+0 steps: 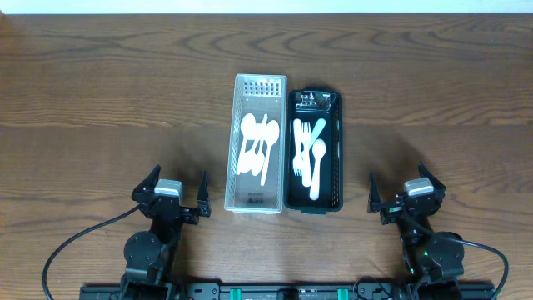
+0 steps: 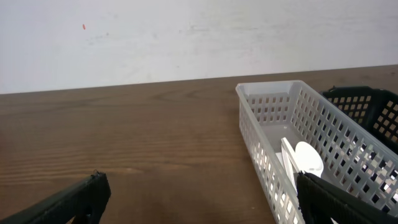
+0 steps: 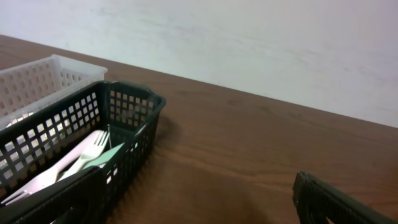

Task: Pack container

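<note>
- I see a dark wooden table (image 1: 100,100) under a plain white wall (image 2: 186,37); nothing lies loose on the wood
- My left gripper (image 1: 178,177) sits at the near edge, jaws spread wide and empty; my right gripper (image 1: 398,173) mirrors it, also open and holding nothing
- Between them, its near end level with both, the white basket (image 1: 236,142) holds white spoons (image 1: 256,146); touching its right side, the black basket (image 1: 340,142) holds forks and spoons (image 1: 310,154), one of them mint-coloured
- I judge the cutlery is all contained; whether one basket must empty into the other, I cannot tell
- Nothing blocks either approach; only the basket walls would hinder a reach
</note>
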